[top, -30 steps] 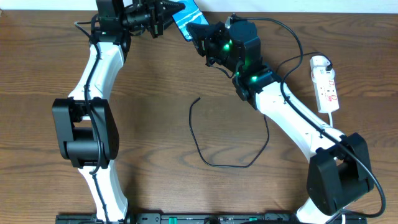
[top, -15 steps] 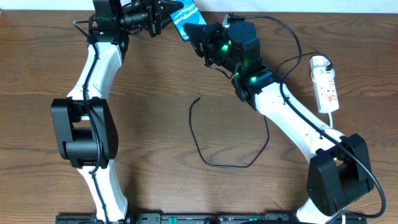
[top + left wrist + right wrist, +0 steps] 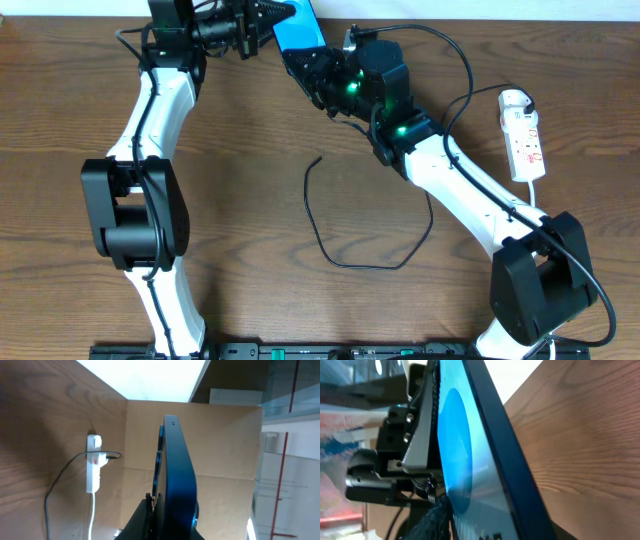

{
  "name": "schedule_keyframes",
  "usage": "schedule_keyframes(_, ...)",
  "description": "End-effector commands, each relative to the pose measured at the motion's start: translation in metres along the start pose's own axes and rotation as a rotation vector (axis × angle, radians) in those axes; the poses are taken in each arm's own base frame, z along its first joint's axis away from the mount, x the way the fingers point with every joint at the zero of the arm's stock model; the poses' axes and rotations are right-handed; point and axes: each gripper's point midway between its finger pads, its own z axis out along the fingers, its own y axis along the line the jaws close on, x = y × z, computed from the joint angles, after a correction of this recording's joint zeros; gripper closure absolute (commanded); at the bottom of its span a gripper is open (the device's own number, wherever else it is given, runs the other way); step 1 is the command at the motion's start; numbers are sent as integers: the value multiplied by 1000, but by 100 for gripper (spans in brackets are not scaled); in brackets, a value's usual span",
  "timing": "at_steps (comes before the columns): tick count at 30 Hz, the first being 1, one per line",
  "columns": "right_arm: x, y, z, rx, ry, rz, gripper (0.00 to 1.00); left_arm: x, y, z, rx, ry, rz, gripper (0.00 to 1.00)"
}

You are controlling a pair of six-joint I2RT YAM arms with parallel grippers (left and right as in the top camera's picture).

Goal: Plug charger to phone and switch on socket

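The phone (image 3: 298, 28), its screen bright blue, is held up off the table at the far edge. My left gripper (image 3: 268, 15) is shut on its upper end; in the left wrist view the phone (image 3: 175, 475) stands edge-on in that gripper (image 3: 170, 507). My right gripper (image 3: 308, 68) is open around the lower end, and its dark finger (image 3: 437, 515) lies beside the screen (image 3: 470, 460). The charger (image 3: 308, 195) lies in a loop on the table, its tip (image 3: 319, 157) free. The socket (image 3: 524, 140) rests at the right.
A thick white cord (image 3: 535, 190) runs from the socket toward the right arm's base. The socket (image 3: 93, 465) also shows in the left wrist view with a thin black cable (image 3: 55, 490) leaving it. A cardboard wall (image 3: 220, 440) stands at the right side of the table.
My right gripper has opened and slid left along the phone. The phone has turned in my left gripper. Charger and socket have not moved.
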Motion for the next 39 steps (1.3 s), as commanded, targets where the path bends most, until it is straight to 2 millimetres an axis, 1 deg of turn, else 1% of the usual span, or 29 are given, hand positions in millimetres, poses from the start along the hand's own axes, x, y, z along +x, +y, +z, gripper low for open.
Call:
schedule_keyframes(1,18,-39,7,73,100,-64,64,2,-22,-11,16,-8,86,93)
schedule_keyframes(4,8,-40,4,73,83,-107,64,1,-11,-13,-8,-11,56,93)
schedule_keyframes(9,-9,-42,0,74,47,-111,67,2,-2,-13,-28,-5,39,93)
schedule_keyframes(13,-21,-42,-2,76,2,-111,67,4,-2,-11,-28,0,37,93)
schedule_keyframes(19,-30,-37,-2,62,-48,-117,68,13,-3,0,-28,29,38,93)
schedule_keyframes(21,-35,-38,-3,69,-75,-87,70,17,-3,6,-28,42,39,93)
schedule_keyframes(24,-44,-36,-5,60,-99,-90,74,22,-3,11,-28,55,40,93)
schedule_keyframes(28,-53,-38,-9,63,-116,-86,76,22,-3,12,-28,56,40,93)
schedule_keyframes(31,-58,-38,-11,61,-125,-86,75,22,-3,12,-28,55,41,93)
schedule_keyframes(37,-74,-28,-15,20,-185,-75,75,22,-3,12,-28,56,41,92)
schedule_keyframes(39,-78,-27,-16,21,-210,-72,75,22,-3,12,-28,56,41,93)
